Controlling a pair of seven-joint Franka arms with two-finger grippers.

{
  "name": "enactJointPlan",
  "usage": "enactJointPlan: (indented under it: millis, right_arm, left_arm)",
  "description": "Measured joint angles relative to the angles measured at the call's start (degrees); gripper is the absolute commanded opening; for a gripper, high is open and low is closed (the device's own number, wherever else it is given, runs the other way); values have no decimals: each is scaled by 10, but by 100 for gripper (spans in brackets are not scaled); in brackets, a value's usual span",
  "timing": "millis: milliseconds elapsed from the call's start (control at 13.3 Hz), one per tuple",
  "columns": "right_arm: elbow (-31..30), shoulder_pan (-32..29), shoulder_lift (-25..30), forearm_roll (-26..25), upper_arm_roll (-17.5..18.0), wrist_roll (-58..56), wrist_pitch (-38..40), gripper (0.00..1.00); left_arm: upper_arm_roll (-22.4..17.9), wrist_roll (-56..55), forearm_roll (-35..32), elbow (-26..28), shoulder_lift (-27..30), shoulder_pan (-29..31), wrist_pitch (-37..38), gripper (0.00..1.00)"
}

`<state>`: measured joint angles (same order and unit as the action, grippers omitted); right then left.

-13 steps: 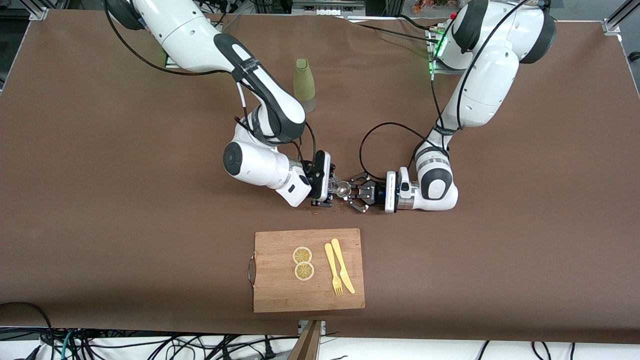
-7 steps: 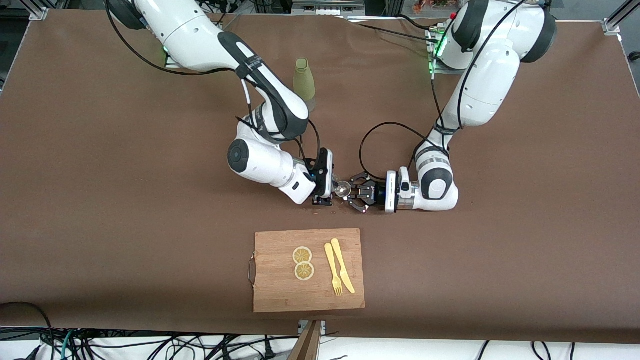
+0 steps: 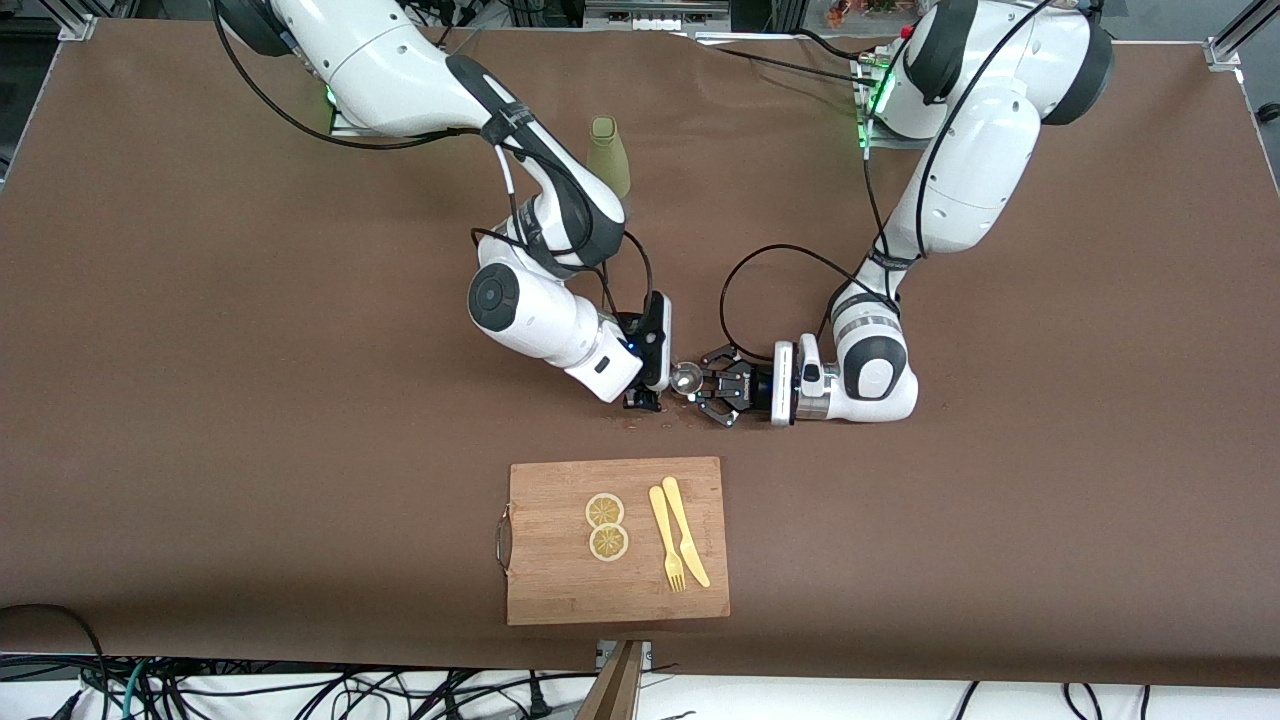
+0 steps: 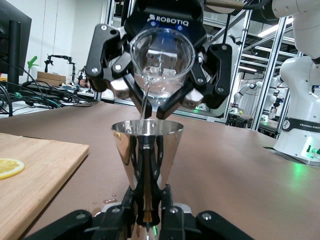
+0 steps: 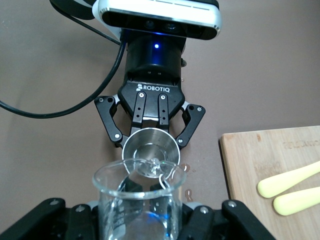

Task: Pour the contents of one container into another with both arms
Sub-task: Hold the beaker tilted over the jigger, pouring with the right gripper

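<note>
The left gripper (image 3: 703, 392) is closed on a metal cup (image 4: 146, 155), a shiny cone that stands upright with its mouth up. The right gripper (image 3: 655, 385) is closed on a glass beaker (image 5: 139, 200), which is tilted so that its lip is over the mouth of the metal cup. A thin stream of clear liquid (image 4: 145, 106) runs from the lip of the beaker down into the cup. The two grippers face each other, very close, over the middle of the table (image 3: 200, 400).

Some small drops (image 4: 102, 202) lie on the brown surface just under the grippers.

Between the grippers and the table edge nearest to the front camera lies a wooden board (image 3: 560, 580), with a metal handle (image 3: 502, 540) on its side toward the right arm's end. On the board are two lemon slices (image 3: 606, 526), touching each other, and beside them a yellow fork (image 3: 666, 540) and a yellow knife (image 3: 685, 530) side by side.

A green bottle (image 3: 608, 155) stands near the edge where the arm bases are, partly hidden by the right arm (image 3: 420, 80). The left arm (image 3: 960, 170) comes from the other base.
</note>
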<state>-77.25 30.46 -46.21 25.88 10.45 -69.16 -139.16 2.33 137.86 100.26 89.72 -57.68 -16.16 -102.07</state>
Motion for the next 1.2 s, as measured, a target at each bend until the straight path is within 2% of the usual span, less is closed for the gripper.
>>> enactJointPlan:
  millis: [1201]
  right_arm:
    - [0,8,6,-4,0,1,1,0]
  left_arm:
    - [0,6,0,0,1,0,0,0]
